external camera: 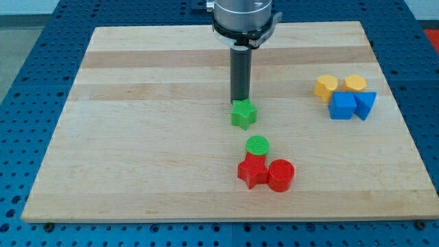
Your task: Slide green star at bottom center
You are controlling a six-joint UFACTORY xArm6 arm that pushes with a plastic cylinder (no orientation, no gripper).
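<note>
I am pressing my tip (240,101) (no pincer fitted) behind green star (243,114), next steering around green cylinder (258,145) toward counter (137,199) bottom centre.

A pale wooden worktop (137,137) fills most of the view, its planks running from the view's left to right in light and slightly darker bands. Around its edges shows a blue perforated base (20,82) with regular rows of small holes. The light is even and soft.
</note>
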